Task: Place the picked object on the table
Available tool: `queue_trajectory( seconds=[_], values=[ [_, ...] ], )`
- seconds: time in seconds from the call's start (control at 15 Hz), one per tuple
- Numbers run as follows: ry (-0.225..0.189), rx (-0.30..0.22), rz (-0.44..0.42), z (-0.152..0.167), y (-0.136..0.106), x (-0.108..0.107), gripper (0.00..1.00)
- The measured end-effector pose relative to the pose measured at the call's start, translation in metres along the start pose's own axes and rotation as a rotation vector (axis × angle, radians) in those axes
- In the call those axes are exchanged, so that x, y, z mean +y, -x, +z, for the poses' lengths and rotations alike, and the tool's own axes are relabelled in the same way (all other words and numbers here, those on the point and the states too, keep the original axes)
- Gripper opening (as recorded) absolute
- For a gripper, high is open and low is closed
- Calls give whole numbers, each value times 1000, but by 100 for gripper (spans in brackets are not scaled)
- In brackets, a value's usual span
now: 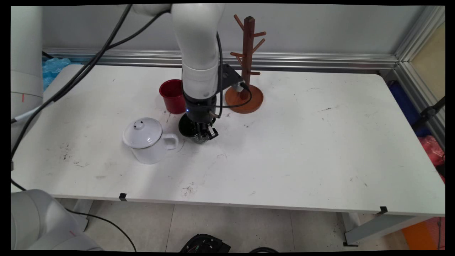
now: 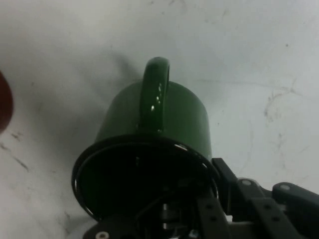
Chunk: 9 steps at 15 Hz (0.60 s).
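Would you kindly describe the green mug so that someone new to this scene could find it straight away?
Start at the brown wooden mug tree near the white table's far edge, then move to the red cup on its left. Just in front of that cup, under the tool, stands the green mug, right of the white lidded pot. It alone is dark green with a black rim.

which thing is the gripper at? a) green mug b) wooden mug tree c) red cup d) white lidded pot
a: the hand view shows the gripper down at the rim of the green mug, with one finger reaching inside it, while the red cup, white pot and mug tree stand apart from it in the main view.
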Motion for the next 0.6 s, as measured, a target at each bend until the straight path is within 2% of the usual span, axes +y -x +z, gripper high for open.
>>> queue_trajectory(
  seconds=[0.47, 0.53, 0.6],
  values=[
    [-5, -52, -63, 9, -16, 1, 0],
    [-6, -57, -71, 10, -18, 1, 100],
    [-8, -59, -77, 11, -19, 0, 100]
  ],
)
